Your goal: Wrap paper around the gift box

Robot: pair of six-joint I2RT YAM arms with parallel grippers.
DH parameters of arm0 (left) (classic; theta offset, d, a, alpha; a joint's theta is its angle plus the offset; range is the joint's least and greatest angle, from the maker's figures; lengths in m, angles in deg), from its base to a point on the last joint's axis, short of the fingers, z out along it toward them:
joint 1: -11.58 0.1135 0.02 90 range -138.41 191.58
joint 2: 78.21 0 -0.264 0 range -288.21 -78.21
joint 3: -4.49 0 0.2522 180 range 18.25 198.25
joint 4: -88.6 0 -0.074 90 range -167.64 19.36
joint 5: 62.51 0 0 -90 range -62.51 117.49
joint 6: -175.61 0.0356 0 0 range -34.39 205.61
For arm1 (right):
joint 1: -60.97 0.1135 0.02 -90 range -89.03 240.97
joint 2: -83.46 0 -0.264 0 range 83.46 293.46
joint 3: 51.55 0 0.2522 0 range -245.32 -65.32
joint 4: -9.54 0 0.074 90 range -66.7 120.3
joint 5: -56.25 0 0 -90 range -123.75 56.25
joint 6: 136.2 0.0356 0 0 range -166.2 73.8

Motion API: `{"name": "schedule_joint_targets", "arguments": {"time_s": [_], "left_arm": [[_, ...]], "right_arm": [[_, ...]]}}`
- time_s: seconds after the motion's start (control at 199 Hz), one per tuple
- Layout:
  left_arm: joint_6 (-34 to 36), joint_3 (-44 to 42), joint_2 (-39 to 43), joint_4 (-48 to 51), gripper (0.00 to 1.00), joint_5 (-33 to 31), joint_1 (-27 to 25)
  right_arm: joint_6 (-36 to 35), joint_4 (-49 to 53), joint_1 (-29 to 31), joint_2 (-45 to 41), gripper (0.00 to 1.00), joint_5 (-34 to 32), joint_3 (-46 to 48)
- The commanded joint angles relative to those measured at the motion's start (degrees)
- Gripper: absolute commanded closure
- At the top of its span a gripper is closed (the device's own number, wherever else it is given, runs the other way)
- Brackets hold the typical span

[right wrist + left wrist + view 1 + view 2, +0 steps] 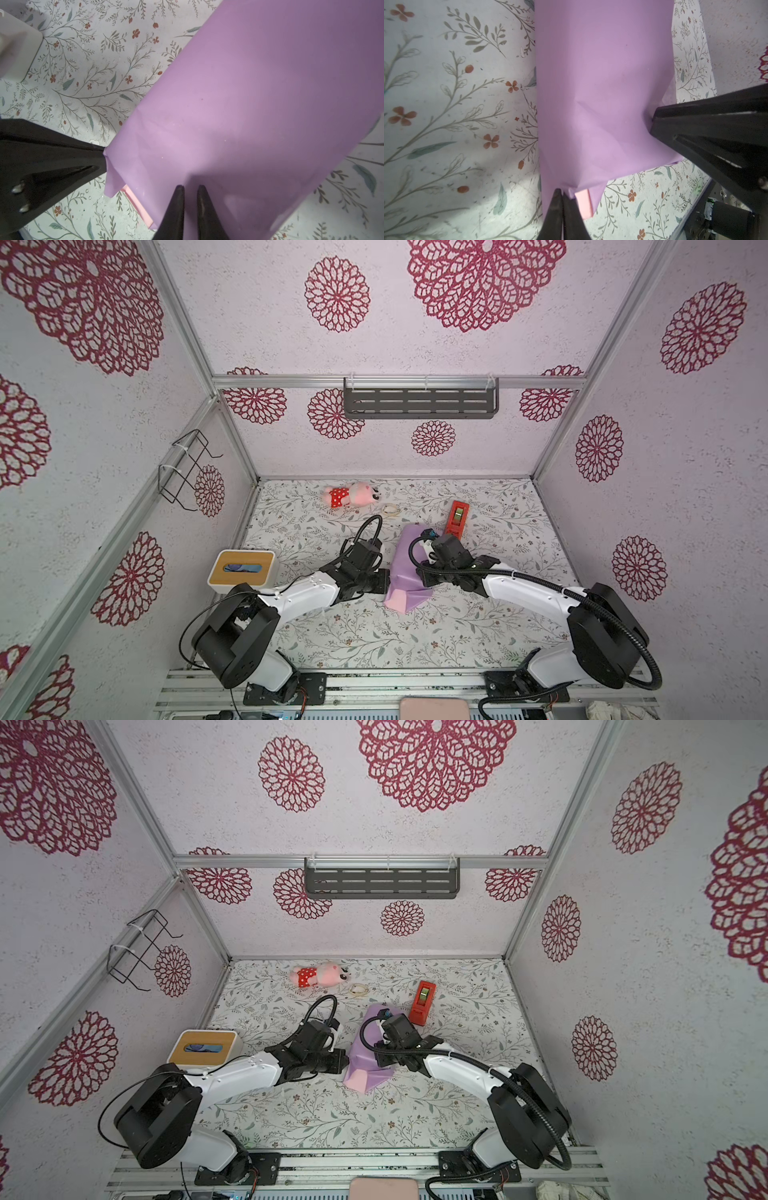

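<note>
**A:** Start at the fingers.

**B:** The left fingers [555, 209] are shut tight on the left edge of the paper [405, 556] in both top views and seem to nip it. The right fingers [176, 207] stand a slit apart, tips pushed into the lilac side. I cannot tell whether they've caught a pleat.

**A:** The gift box?

**B:** Partly wrapped in the paper, its pink end showing, at mid-worktop [374, 635], lower left of the tape dispenser [457, 516].

**A:** Step?

**B:** Folding the end flaps, I'd judge. Next comes creasing, holding, taping. No writing is readable.

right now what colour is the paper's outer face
Lilac-purple paper, clearest in the right wrist view.
</note>
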Motion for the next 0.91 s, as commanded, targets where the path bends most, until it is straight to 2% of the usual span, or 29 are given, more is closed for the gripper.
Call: {"name": "schedule_joint_targets", "arguments": {"time_s": [0.0,0.156,0.262,0.644,0.901], "left_arm": [[1.6,0.7,0.3,-0.5,0.91,0.1,-0.8],[2.8,-1.1,3.3,2.4,0.90,-4.4,0.5],[2.9,-2.4,5.1,2.4,0.85,-5.2,2.5],[3.6,4.1,-1.4,2.2,0.82,-0.3,2.1],[1.7,2.5,-0.5,2.2,0.87,-1.2,0.0]], "right_arm": [[0.8,2.1,-0.1,0.7,0.84,1.1,1.2],[0.7,2.4,-0.1,0.7,0.84,1.0,1.0],[0.7,2.4,-0.1,0.7,0.84,1.0,1.0],[0.7,2.3,0.0,0.5,0.85,0.9,1.1],[0.7,2.4,-0.1,0.5,0.85,0.8,1.2]]}}
